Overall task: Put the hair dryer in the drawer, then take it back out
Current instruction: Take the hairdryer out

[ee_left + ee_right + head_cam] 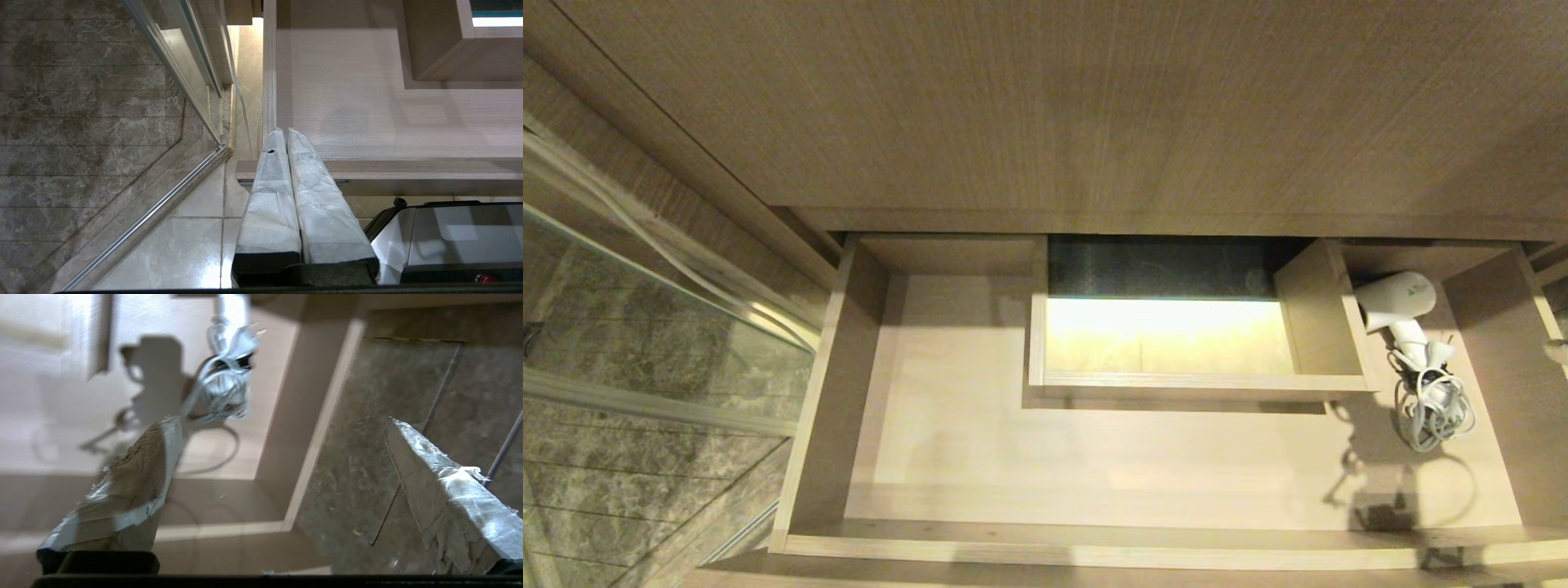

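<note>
The hair dryer (1401,304) lay in the drawer (1094,457), at its right end beside the boxed cutout, cord (1433,408) coiled nearby. The right gripper (282,437) was spread wide and empty above the drawer's right corner; the barrel, judged firmer than the cord, was best straddled squarely. The left gripper (286,134) was pressed closed, parked.

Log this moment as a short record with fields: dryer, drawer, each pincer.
hair dryer: lying in the drawer's right end, cord bundled beside its handle
drawer: pulled open, boxed cutout in its middle
right pincer: open, empty, above the drawer's right front corner
left pincer: shut, empty, by the drawer's left front corner
</note>
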`<state>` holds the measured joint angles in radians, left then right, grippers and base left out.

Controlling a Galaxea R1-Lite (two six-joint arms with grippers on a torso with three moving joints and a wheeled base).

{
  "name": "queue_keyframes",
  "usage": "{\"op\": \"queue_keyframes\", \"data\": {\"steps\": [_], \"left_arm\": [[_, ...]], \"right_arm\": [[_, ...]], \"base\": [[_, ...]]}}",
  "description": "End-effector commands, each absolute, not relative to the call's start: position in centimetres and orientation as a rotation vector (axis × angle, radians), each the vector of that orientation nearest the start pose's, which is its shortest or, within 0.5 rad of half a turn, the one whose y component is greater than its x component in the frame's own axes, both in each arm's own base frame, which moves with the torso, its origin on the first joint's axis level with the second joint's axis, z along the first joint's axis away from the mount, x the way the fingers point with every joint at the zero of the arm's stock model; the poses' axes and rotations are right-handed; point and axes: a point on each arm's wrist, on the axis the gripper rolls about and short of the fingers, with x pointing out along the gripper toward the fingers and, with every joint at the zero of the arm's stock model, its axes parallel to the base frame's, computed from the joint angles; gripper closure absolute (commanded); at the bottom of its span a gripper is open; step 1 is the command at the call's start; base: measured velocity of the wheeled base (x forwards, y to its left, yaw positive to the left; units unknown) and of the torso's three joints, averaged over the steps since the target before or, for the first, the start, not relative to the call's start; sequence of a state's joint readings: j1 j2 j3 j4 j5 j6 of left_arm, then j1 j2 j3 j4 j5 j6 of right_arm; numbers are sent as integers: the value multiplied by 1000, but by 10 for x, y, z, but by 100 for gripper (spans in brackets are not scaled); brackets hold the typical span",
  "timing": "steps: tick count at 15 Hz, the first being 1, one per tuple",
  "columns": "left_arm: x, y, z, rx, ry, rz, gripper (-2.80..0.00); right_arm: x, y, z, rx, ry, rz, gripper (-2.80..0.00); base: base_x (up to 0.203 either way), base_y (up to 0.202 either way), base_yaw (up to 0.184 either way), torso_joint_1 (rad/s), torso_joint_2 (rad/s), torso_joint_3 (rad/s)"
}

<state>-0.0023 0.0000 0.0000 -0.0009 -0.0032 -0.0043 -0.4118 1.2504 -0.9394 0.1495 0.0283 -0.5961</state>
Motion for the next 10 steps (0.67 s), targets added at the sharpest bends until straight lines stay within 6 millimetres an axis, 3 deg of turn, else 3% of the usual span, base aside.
{"op": "queue_keyframes", "data": {"steps": [1,4,10], "left_arm": [[-23,0,75,-5,0,-5,0],[-23,0,75,-5,0,-5,0],[-23,0,76,-5,-2,-5,0]], "right_arm": [[193,-92,250,-403,592,-263,-280],[208,-100,241,-366,632,-261,-280],[262,-125,226,-196,670,-288,-280]], "base": [[0,0,0,0,0,0],[0,0,0,0,0,0],[0,0,0,0,0,0]]}}
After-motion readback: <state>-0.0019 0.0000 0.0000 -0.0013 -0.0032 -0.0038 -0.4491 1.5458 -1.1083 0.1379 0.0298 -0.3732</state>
